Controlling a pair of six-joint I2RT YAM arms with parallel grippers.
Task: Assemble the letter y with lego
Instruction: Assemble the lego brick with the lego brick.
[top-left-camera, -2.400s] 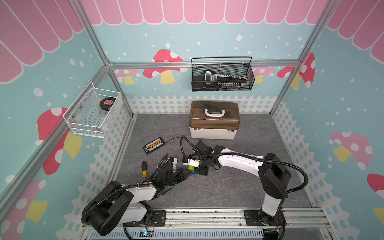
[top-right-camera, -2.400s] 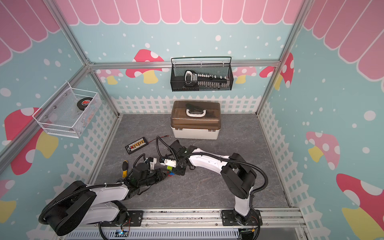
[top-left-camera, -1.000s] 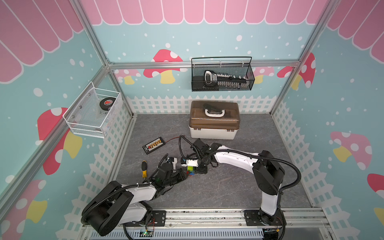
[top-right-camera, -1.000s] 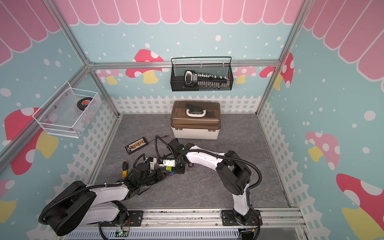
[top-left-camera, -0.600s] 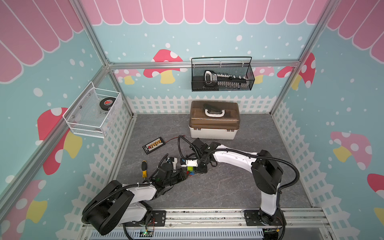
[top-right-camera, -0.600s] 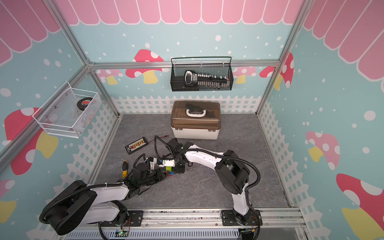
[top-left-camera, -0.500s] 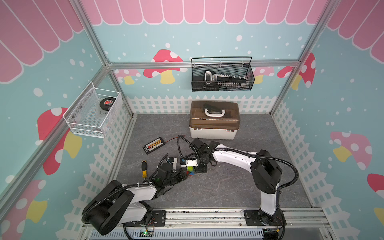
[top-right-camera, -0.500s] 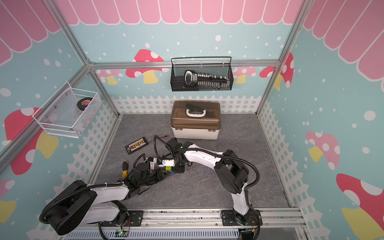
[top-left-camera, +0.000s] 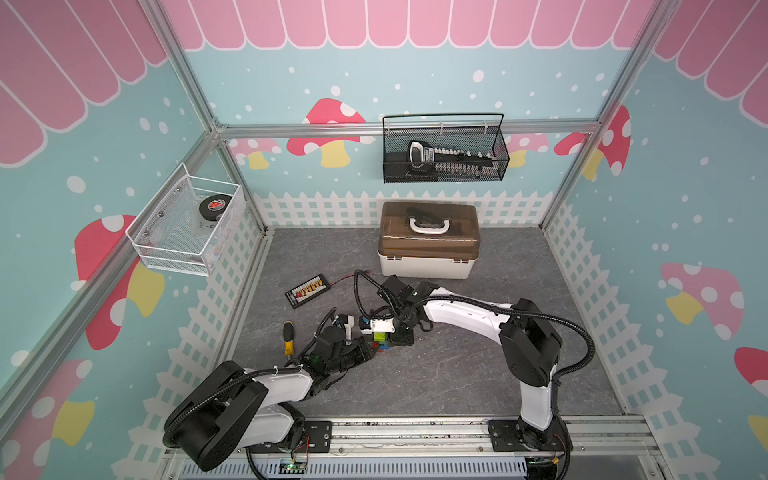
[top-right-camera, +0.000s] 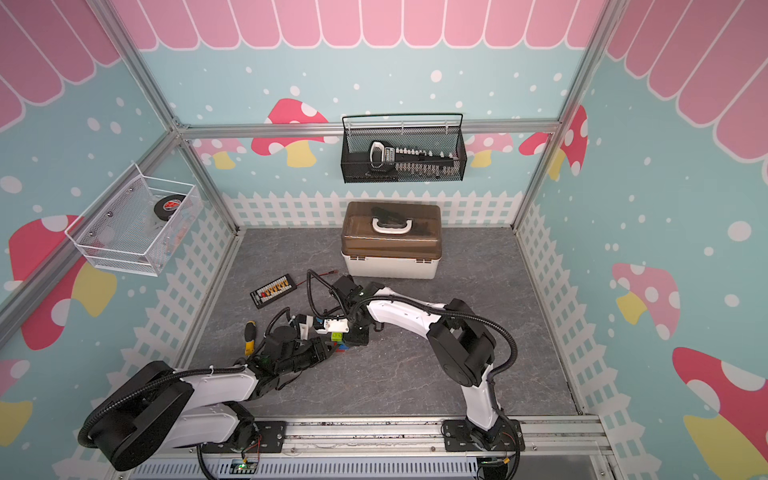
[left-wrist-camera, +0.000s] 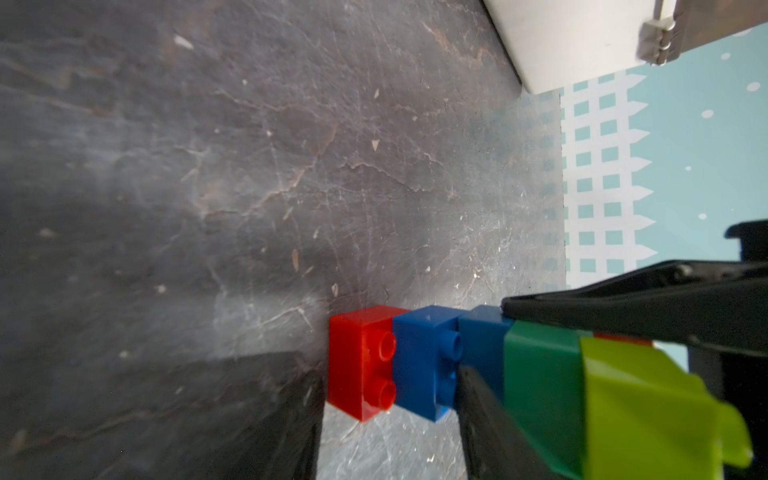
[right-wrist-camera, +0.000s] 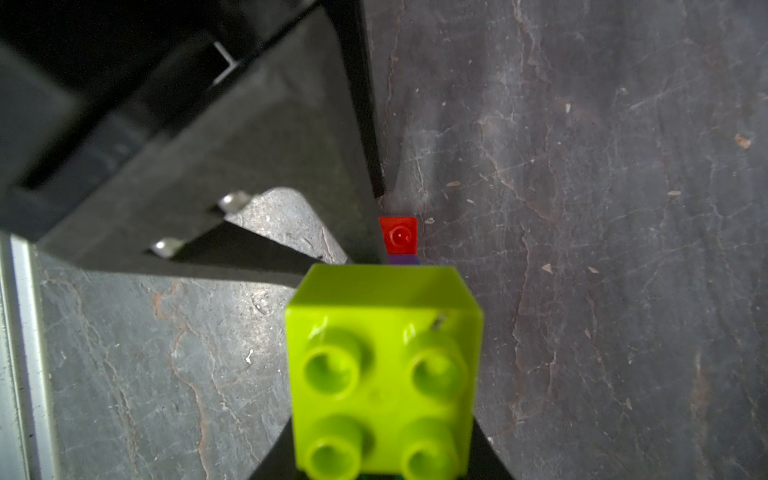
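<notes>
Between the fingers (left-wrist-camera: 615, 309) of our left claw (left-wrist-camera: 484, 338) sits the blue stem (left-wrist-camera: 424, 361) of the letter y (top-left-camera: 381, 343). The claw is opening around it from the side, just under the dark green bar (left-wrist-camera: 540, 386). Our right claw (right-wrist-camera: 380, 440) comes from above and is closed on the lime-green brick (right-wrist-camera: 382, 365), whose studs face its wrist camera. A dark finger (right-wrist-camera: 270, 463) shows on either side of that brick. Far below the lime edge we see the red tail (right-wrist-camera: 398, 235), which seems to rest on the grey mat (top-left-camera: 457, 374), so the figure stands upright. A red sliver (left-wrist-camera: 623, 338) beside the lime suggests the other tip is already on the bar.

We judge the step in hand to be seating this last brick. To do it well, we push straight down along the studs, never sideways. The left claw does not brace the stem now, so the offset tail could tip the figure. In the left wrist view the lime edge looks slanted against the bar, though so close a lens may bend it. We square it before pressing hard, and the left claw is letting go first.

All this lies in front of the brown-lidded box (top-left-camera: 428, 241), on the arms' side and slightly to its left. The screwdriver (top-left-camera: 288, 337) lies farther left of the box, well apart from the work.
</notes>
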